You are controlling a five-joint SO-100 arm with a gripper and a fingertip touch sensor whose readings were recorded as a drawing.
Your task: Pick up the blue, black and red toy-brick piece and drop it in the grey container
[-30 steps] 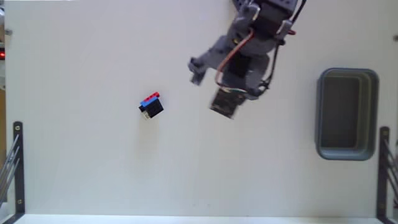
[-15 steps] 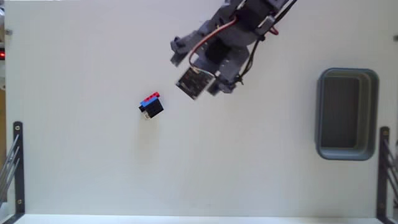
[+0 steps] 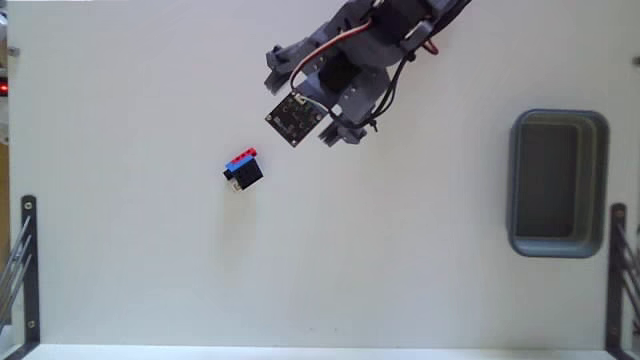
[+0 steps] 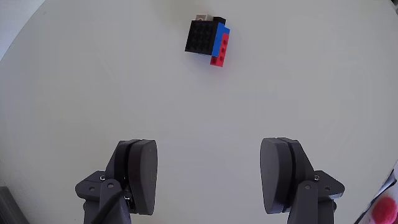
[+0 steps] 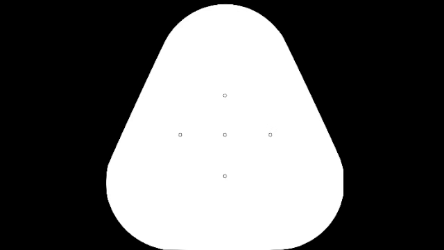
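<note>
The gripper [image 4: 210,180] has swung away from the grey container [image 3: 557,183] toward the toy-brick piece [image 3: 243,170], jaws wide apart and empty; the piece sits on the table [image 3: 150,270], not yet reached, far from the container.

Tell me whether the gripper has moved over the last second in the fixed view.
Yes. The gripper has swung left, away from the grey container and toward the brick piece, which has stayed put.
</note>
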